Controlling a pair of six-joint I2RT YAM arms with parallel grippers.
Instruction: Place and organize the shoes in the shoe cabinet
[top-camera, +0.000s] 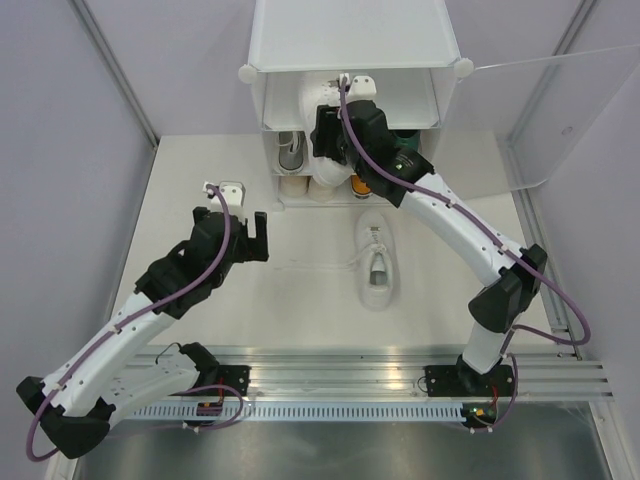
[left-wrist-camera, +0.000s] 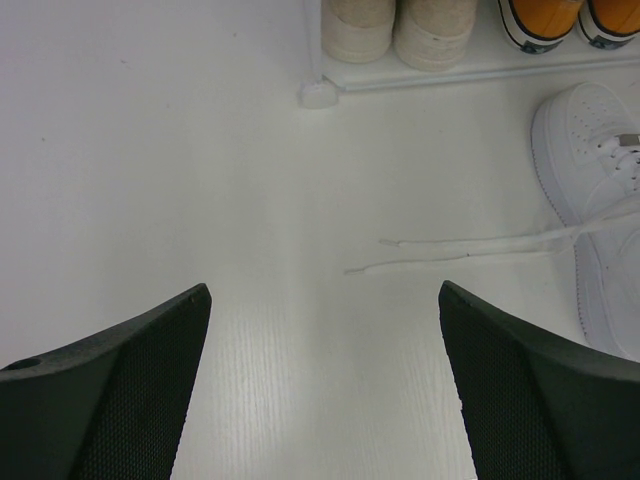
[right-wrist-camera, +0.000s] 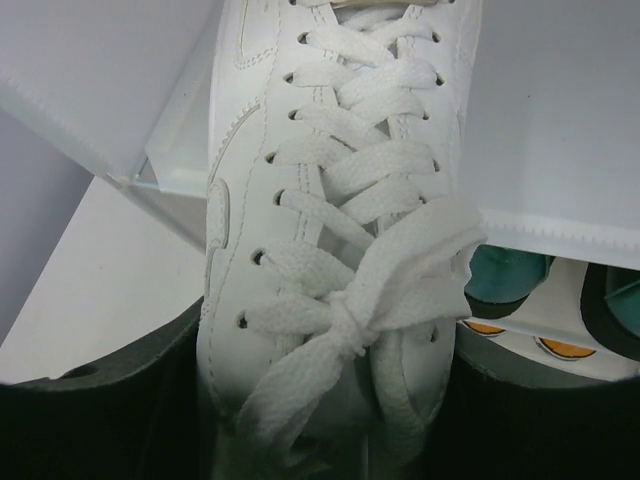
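White sneaker (right-wrist-camera: 330, 200) is clamped between the fingers of the right gripper (right-wrist-camera: 320, 385), lace side up toward the wrist camera. The jaws are set part-way open and pressed to either side of the shoe near its tied bow. In the overhead view the right gripper (top-camera: 335, 125) is reached into the front of the shoe cabinet (top-camera: 350, 35), and the held white sneaker (top-camera: 312, 100) is located in an upper shelf opening; contact with the shelf cannot be determined. The translucent door (top-camera: 560, 100) is swung out to the right. On the two shelves below, four kinds of shoe are recorded from left to right: a grey shoe (top-camera: 290, 150), the cream pair (top-camera: 325, 182), the orange canvas shoes (top-camera: 362, 185) and the green shoes (top-camera: 405, 138). The green shoes (right-wrist-camera: 505, 275) and the orange toes (right-wrist-camera: 565, 347) are also caught past the held shoe by the right wrist camera. A second white sneaker (top-camera: 378, 262) is laid on the table (top-camera: 200, 180) just in front of the cabinet, toe toward it, with loose laces (left-wrist-camera: 450, 255) trailed out to its left. The left gripper (top-camera: 243, 215) is held above bare table to the left of that sneaker, apart from it. In its own view the left gripper (left-wrist-camera: 325, 290) is spread wide with nothing between the fingers, while the second white sneaker (left-wrist-camera: 600, 200), the cream pair (left-wrist-camera: 395, 25) and a cabinet corner connector (left-wrist-camera: 317, 95) are visible ahead.
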